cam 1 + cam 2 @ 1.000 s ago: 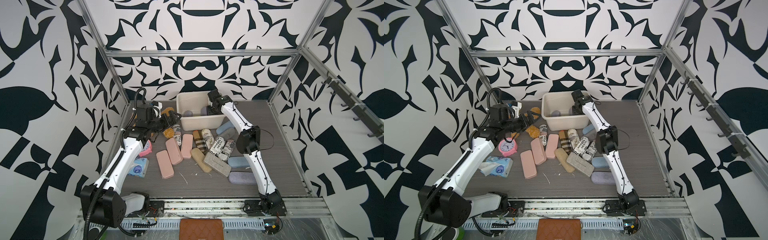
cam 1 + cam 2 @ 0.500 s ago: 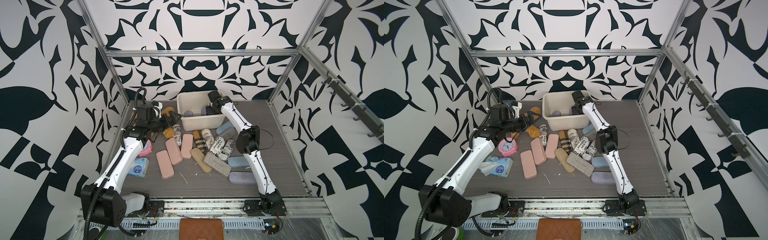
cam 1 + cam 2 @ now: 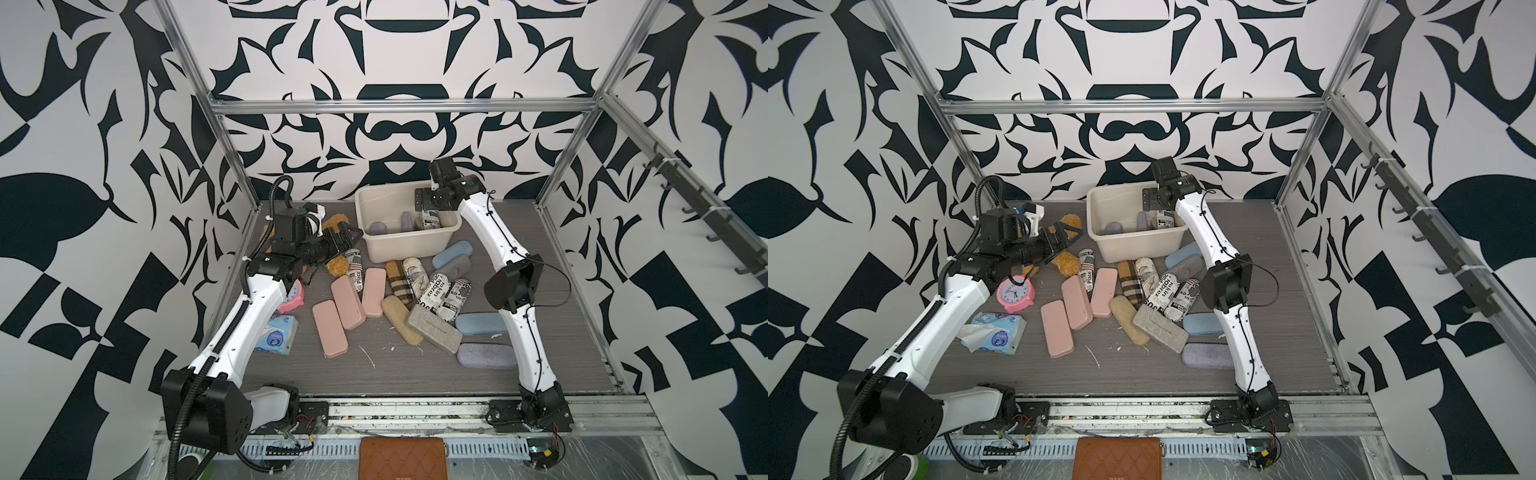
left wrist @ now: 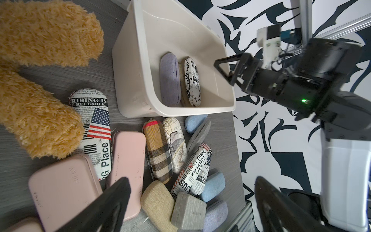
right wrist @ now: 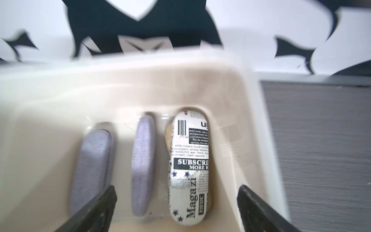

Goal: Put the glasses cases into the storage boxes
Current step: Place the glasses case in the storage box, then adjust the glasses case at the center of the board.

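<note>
The cream storage box (image 3: 409,247) stands at the back of the table. My right gripper (image 5: 177,192) hangs open just above its right end, holding nothing. Below it a newspaper-print glasses case (image 5: 188,168) lies loose on a tan case in the box, beside two lilac cases (image 5: 143,166) on edge. My left gripper (image 4: 191,180) is open and empty, above the table left of the box (image 3: 1133,245). In front of the box lie several more cases: pink (image 3: 330,328), plaid (image 3: 399,278), tan (image 3: 401,320), grey felt (image 3: 434,334), light blue (image 3: 480,324), lilac (image 3: 486,355).
A tan plush toy (image 4: 40,30) lies left of the box, under my left wrist. A pink alarm clock (image 3: 1015,293) and a blue-white tissue packet (image 3: 994,334) sit at the left side. A brown quilted wallet (image 3: 403,457) lies in front of the table.
My right gripper has opened over the box, and the newspaper-print case now lies free inside. The left arm has barely moved.
</note>
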### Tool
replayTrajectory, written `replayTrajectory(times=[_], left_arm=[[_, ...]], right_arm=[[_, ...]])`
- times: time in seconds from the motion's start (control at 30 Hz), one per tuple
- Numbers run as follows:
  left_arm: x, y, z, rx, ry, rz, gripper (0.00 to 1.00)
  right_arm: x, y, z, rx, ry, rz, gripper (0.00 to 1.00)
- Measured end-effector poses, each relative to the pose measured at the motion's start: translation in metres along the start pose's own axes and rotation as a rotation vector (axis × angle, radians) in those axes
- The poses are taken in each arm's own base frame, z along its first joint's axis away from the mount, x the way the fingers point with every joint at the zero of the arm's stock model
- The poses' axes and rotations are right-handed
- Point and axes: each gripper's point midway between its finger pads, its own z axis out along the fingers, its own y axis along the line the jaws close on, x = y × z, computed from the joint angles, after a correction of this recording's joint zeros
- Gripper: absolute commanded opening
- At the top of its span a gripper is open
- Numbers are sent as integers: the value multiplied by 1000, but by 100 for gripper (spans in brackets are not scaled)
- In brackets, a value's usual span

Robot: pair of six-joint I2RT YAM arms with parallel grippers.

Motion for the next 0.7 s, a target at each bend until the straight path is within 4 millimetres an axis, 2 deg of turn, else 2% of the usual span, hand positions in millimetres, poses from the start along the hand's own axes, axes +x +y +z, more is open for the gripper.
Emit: replayTrajectory(times=[0.17,0.3,0.4,0.5,0.6,0.7], left_arm=[[0,0,0,3,2,0,99],[2,-3,0,12,10,2,99],[8,-6,5,25,35,9,100],[22,-11,16,38,89,22,100],[36,-17,23,52,135,42,100],[44,-24,24,69,162,57,100]], right_arm=[[-17,6,-36,-22,-58,-5,94],[-6,12,-69,-19,-57,-42,89],[17,6,-104,-6,-55,-65,88],[52,-10,-143,2,-66,-70,89],[94,-43,-177,50,-63,-48,92],[142,-79,-190,120,-18,-16,94]])
